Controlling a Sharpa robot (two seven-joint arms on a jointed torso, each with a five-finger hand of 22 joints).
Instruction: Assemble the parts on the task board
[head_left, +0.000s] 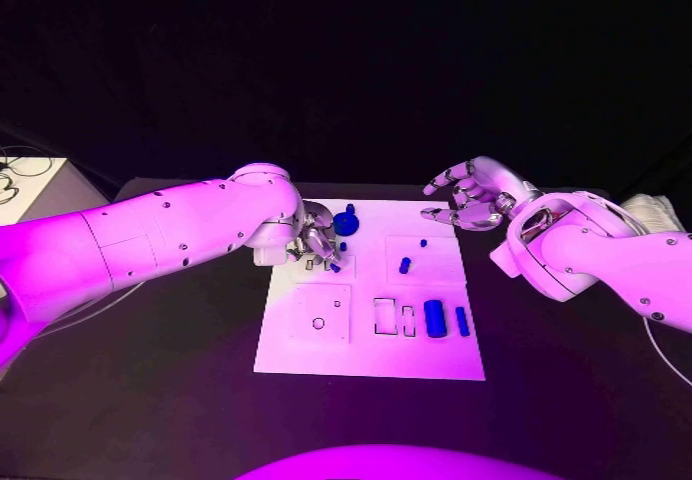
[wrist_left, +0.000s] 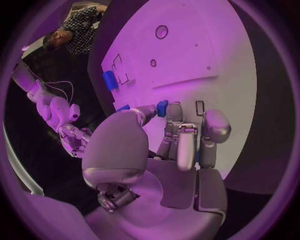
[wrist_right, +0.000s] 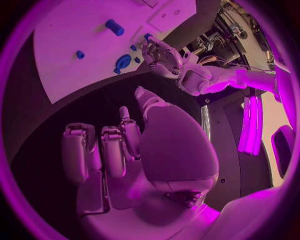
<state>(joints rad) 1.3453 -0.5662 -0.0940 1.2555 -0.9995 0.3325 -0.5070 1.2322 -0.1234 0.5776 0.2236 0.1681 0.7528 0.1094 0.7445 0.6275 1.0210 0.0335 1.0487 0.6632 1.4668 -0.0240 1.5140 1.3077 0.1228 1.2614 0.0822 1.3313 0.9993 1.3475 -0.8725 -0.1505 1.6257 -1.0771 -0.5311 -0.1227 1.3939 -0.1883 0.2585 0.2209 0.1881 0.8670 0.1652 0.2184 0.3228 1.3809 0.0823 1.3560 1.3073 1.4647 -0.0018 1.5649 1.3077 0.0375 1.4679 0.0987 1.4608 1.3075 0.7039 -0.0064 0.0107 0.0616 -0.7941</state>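
— Head view: several small blue plastic parts (head_left: 434, 318) lie loose lower right on the flat white task board (head_left: 361, 360) — much remains.

— Hands?

— Left hand (head_left: 317, 245) pinches a small blue piece (wrist_left: 162, 108), upper left; right hand (head_left: 469, 195) hovers spread, empty.

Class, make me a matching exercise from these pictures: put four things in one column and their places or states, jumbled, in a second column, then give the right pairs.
Things
1. left hand
2. right hand
3. large blue cylinder
4. task board

Places or states
A. white plate in the middle of the table
B. raised off the board's far right corner, holding nothing
C. lying on the board's near right part
D. fingers pointing down above the board's far left part

Pairs: 1-D, 2-B, 3-C, 4-A
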